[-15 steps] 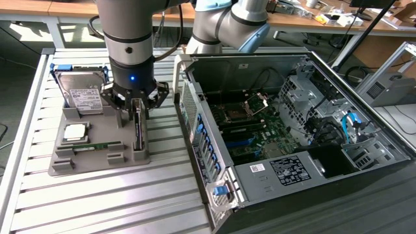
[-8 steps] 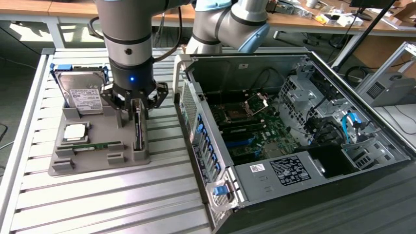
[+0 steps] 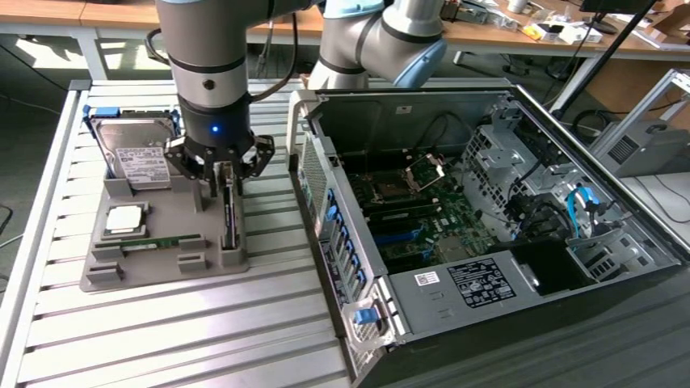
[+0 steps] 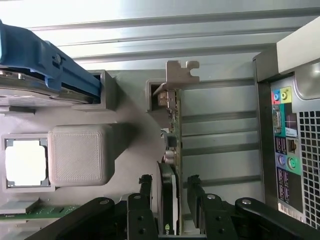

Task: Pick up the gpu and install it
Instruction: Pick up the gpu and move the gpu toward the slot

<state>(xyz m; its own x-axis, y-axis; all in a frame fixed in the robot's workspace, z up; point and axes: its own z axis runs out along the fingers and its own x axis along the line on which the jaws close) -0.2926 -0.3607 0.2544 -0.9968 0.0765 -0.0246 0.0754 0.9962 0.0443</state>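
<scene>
Straddling upright gpu (image 3: 229,222), tool (image 3: 226,184) spread, hard drive (image 3: 138,158) beside, case (image 3: 399,121) near

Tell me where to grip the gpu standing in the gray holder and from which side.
Grip the gpu across its two flat faces along the upper edge, away from the metal bracket, coming straight down from above. It stands on edge in the gray holder, so only that thin upper edge is free. The open gripper straddles it.
</scene>
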